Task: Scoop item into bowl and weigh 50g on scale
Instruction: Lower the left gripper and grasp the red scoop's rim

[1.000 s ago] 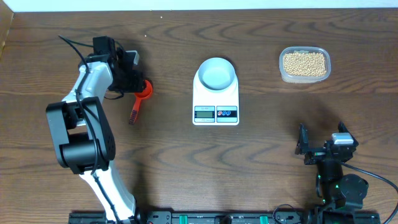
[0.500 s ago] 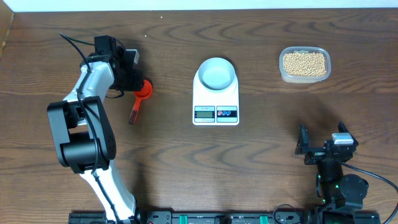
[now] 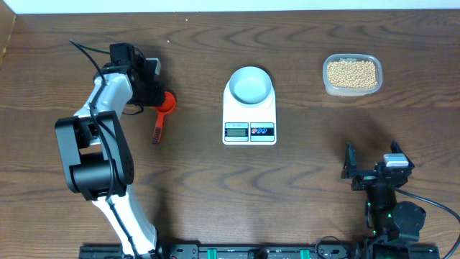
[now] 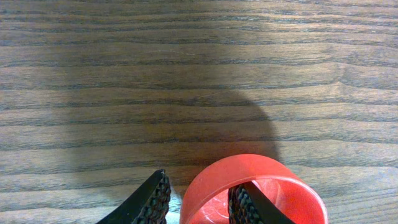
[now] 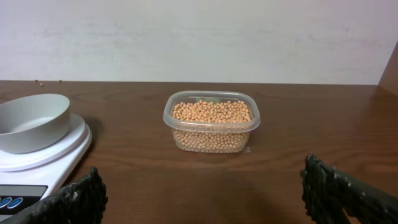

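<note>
The red scoop (image 3: pixel 167 103) lies on the table at the left, its handle pointing toward the front. My left gripper (image 3: pixel 159 98) is at its cup. In the left wrist view the left gripper (image 4: pixel 199 202) straddles the cup's rim (image 4: pixel 261 171), one finger outside and one inside, with a small gap showing. The bowl (image 3: pixel 250 85) sits empty on the scale (image 3: pixel 249 119) at the centre. The beans (image 3: pixel 351 73) fill a clear tub at the back right. My right gripper (image 3: pixel 371 165) is wide open and empty at the front right, facing the beans (image 5: pixel 211 112), the bowl (image 5: pixel 31 121) and the scale (image 5: pixel 59 152).
The clear plastic tub (image 5: pixel 211 140) stands right of the scale, with bare wood between them. A white wall runs behind the table's back edge. The arm bases sit along the front edge.
The scoop's handle has swung slightly to the right while its cup stayed by my left gripper. The right arm has not moved.
</note>
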